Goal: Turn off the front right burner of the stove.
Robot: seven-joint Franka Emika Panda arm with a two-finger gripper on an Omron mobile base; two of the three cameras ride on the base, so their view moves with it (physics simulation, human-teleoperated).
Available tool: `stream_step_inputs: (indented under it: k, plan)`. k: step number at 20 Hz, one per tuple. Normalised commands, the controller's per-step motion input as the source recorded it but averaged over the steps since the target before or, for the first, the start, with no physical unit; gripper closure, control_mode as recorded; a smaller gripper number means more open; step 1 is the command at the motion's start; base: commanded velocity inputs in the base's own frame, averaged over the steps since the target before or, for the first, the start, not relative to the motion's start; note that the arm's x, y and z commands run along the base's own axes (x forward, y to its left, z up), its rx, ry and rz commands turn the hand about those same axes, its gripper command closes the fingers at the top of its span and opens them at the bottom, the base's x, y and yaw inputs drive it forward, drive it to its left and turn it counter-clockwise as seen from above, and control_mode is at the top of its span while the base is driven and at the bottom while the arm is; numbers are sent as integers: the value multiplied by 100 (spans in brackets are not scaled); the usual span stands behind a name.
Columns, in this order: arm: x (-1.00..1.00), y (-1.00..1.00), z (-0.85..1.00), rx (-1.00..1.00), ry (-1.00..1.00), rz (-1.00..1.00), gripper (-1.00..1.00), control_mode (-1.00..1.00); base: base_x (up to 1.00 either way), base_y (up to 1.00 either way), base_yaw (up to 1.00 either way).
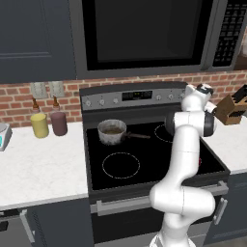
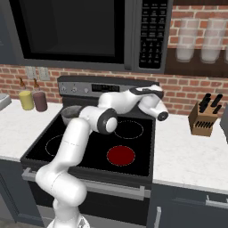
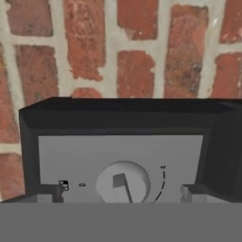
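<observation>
The stove (image 1: 94,170) is a black glass-top range with a grey back panel (image 1: 110,100). Its front right burner (image 2: 121,155) glows solid red, while the other rings are dark. My arm reaches over the glass to the right end of the back panel, where the hand (image 1: 200,91) (image 2: 149,94) faces it. In the hand view a round grey knob (image 3: 124,183) with a raised pointer sits close ahead. My gripper (image 3: 123,194) is open, its fingertips (image 3: 52,193) standing wide on either side of the knob and not touching it.
A small saucepan (image 1: 112,131) sits on the rear left burner. A black microwave (image 1: 144,34) hangs low above the stove. A knife block (image 2: 202,118) stands on the right counter. Yellow (image 1: 39,124) and mauve (image 1: 59,121) bottles stand on the left. Brick wall (image 3: 137,71) lies behind.
</observation>
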Motion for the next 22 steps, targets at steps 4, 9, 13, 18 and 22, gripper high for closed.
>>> stream_step_inputs:
  k: [4,9,13,18,22]
  plan:
    - [11,-4,-4,0,0,0,-100,-100,0,0,0]
    - [1,-1,-10,-1,0,0,-100,-100,0,0,0]
    - [2,0,-1,0,0,0,100,-100,0,0,0]
    - [0,0,0,0,0,0,100,-100,0,0,0]
    - [0,0,0,0,0,0,100,-100,0,0,0]
